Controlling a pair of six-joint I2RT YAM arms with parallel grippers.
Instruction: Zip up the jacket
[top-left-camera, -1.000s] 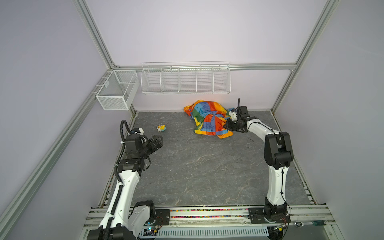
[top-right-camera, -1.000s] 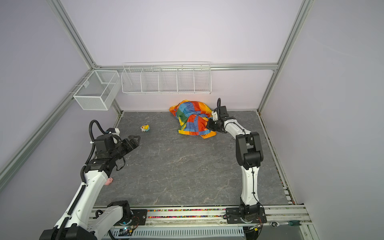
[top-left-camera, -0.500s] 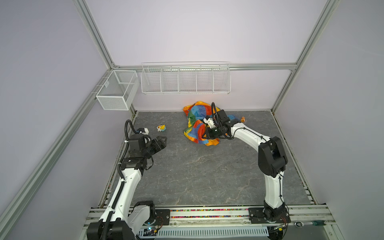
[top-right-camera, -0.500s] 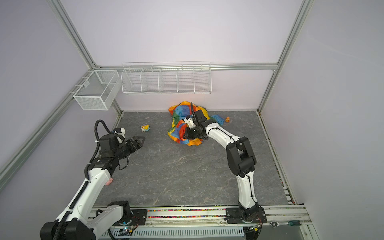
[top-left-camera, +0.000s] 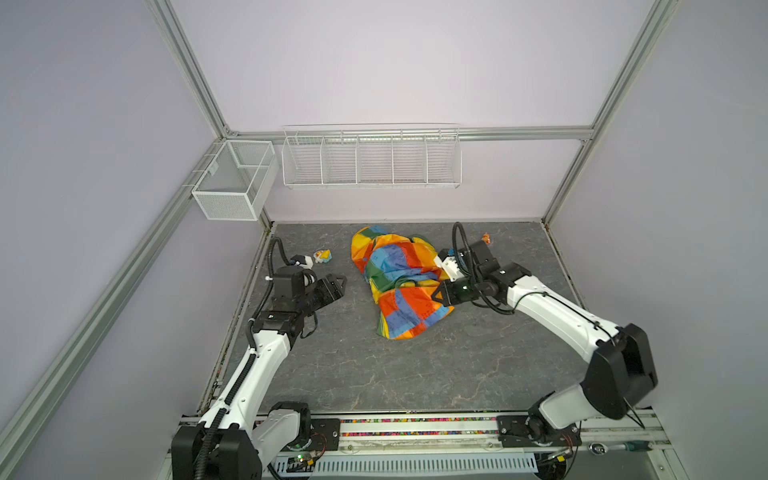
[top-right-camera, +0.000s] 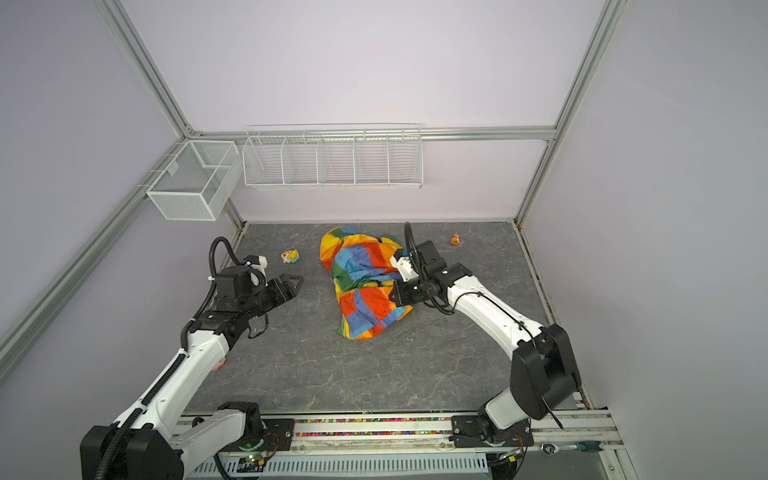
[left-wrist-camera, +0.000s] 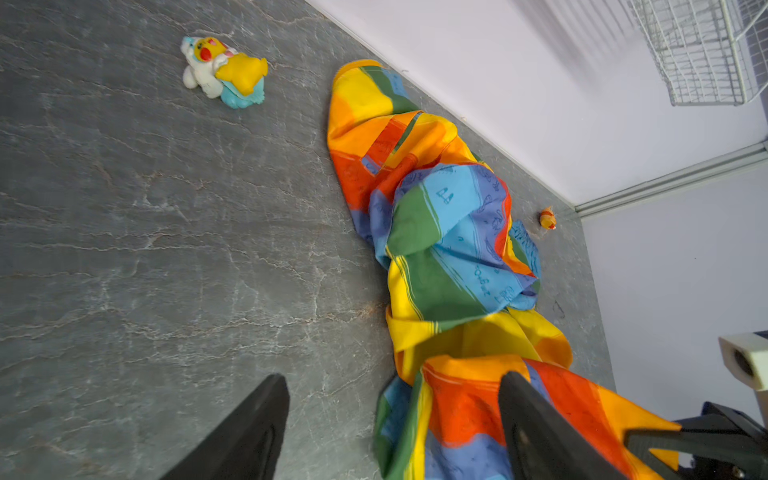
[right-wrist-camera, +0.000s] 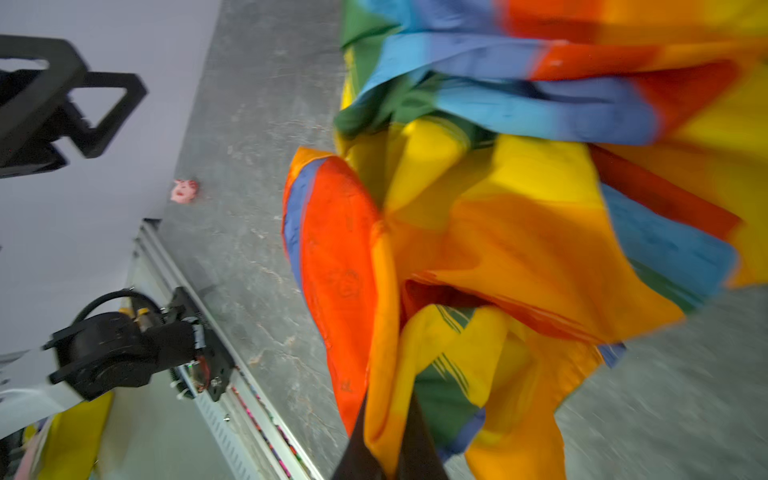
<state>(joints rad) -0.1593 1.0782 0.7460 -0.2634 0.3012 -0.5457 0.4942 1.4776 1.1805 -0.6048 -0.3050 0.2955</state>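
Both top views show the jacket (top-left-camera: 399, 282) crumpled on the table (top-left-camera: 415, 374) below the wire rack (top-left-camera: 371, 158), my right gripper (top-left-camera: 436, 296) at its hem. Left wrist: left gripper (left-wrist-camera: 395, 432) spread wide, empty, ready, I think, to take the opposite edge. Right wrist: fingers (right-wrist-camera: 419, 453) clamp an orange fold.

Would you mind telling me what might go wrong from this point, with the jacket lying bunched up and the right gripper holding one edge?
The jacket lies crumpled and no zipper ends show, so the open left gripper might pinch the wrong fold.
The right gripper is shut on a thin bunch of cloth, which may slip out under a pull.
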